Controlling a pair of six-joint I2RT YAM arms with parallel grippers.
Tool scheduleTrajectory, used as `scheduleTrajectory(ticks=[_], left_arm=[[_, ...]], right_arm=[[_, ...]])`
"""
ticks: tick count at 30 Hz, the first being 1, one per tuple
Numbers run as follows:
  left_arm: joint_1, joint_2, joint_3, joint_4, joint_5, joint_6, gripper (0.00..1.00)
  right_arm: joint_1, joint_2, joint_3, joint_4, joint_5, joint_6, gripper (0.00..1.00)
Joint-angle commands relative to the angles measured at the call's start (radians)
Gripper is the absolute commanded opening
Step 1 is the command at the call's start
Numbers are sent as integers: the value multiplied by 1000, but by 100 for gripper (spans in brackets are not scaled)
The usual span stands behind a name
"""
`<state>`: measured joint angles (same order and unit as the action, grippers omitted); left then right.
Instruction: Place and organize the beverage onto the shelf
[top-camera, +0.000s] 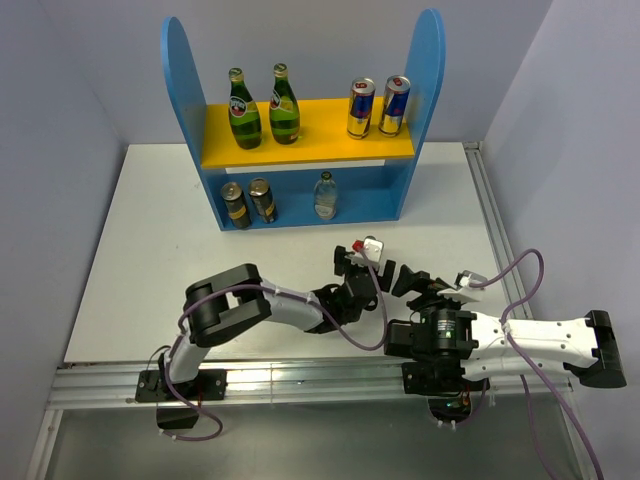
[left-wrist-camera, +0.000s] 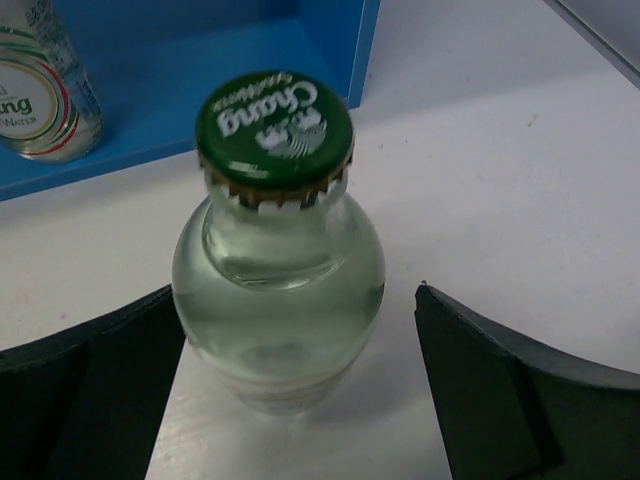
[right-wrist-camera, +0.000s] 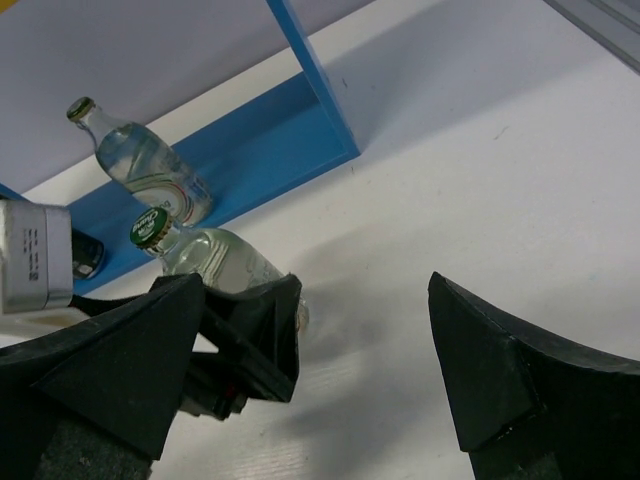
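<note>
A clear bottle with a green cap (left-wrist-camera: 280, 250) stands on the white table in front of the shelf (top-camera: 300, 150). My left gripper (left-wrist-camera: 295, 300) is open around it. The left finger is at the glass and the right finger stands well apart. In the top view the left gripper (top-camera: 368, 265) hides most of this bottle. The bottle also shows in the right wrist view (right-wrist-camera: 215, 260). My right gripper (right-wrist-camera: 315, 285) is open and empty, just right of the left one (top-camera: 432, 280). The shelf's yellow board holds two green bottles (top-camera: 263, 107). The lower level holds two dark cans (top-camera: 249, 202) and another clear bottle (top-camera: 325, 195).
Two blue-and-silver cans (top-camera: 378, 107) stand at the right of the yellow board. The shelf's right blue side panel (top-camera: 425, 90) is close ahead of the grippers. Grey walls close in both sides, and a metal rail (top-camera: 300, 385) runs along the near edge.
</note>
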<state>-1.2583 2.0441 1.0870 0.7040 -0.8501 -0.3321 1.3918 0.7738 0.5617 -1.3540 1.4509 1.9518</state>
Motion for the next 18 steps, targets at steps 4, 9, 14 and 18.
scheduleTrajectory(ticks=[4,9,14,18], left_arm=[[36,74,119,29,37,34,98],[60,120,159,22,26,30,83],[82,143,188,-7,51,22,13],[86,137,197,0,28,47,0]], right_arm=[[6,-5,-16,-67,49,197,100],[6,-8,-20,-69,51,199,100],[6,-7,-22,-60,52,193,100],[6,-5,-23,-57,51,193,100]])
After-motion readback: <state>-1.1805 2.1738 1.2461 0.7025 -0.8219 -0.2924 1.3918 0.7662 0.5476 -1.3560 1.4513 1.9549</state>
